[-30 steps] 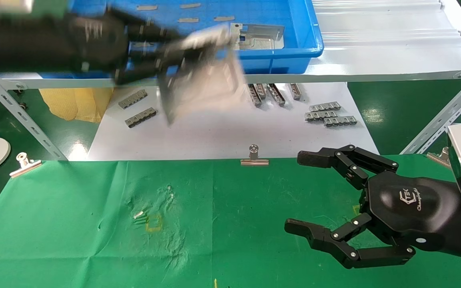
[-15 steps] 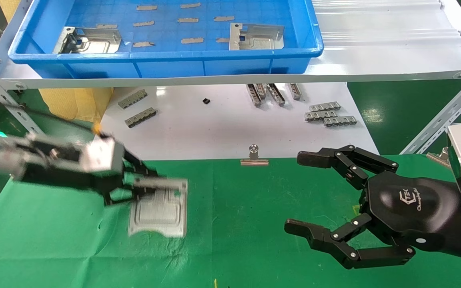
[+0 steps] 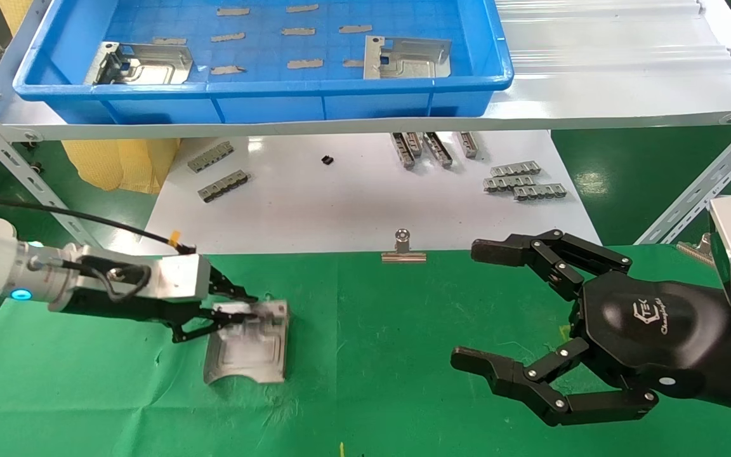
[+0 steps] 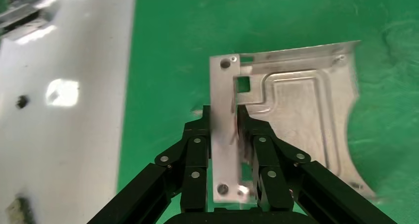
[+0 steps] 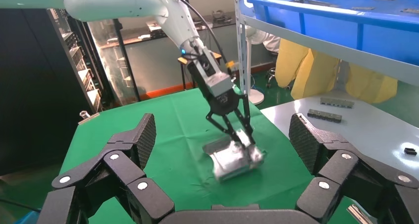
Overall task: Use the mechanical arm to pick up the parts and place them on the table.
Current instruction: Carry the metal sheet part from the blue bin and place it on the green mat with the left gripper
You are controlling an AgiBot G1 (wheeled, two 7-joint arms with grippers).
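A silvery stamped sheet-metal plate [image 3: 248,346] lies low over the green cloth table [image 3: 372,406], on its left half, with its curved cut-out edge toward the robot and its bent flange away from it. The head view does not settle whether the whole plate rests flat on the cloth. The left gripper [image 3: 229,309] reaches in from the left side and is clamped on the plate's flange; in the left wrist view its black fingers [image 4: 195,150] press that upright strip from both sides, beside the square hole and the embossed channel of the plate [image 4: 291,115]. The right wrist view shows the same grip from across the table, the left gripper [image 5: 237,132] pointing down onto the plate [image 5: 232,159].

The right gripper [image 3: 499,311] hovers over the right half of the table, well apart from the plate, its jointed black fingers [image 3: 543,254] spread wide with nothing between them.

Beyond the table's far edge, two more plates sit in the blue plastic tray [image 3: 340,105] on the raised shelf, one [image 3: 140,63] near its left end and one [image 3: 407,58] toward its right. Under the shelf, small grey toothed strips [image 3: 521,181] lie on the glossy white board [image 3: 353,203]. A silver binder clip [image 3: 403,249] stands at the middle of the cloth's far edge.
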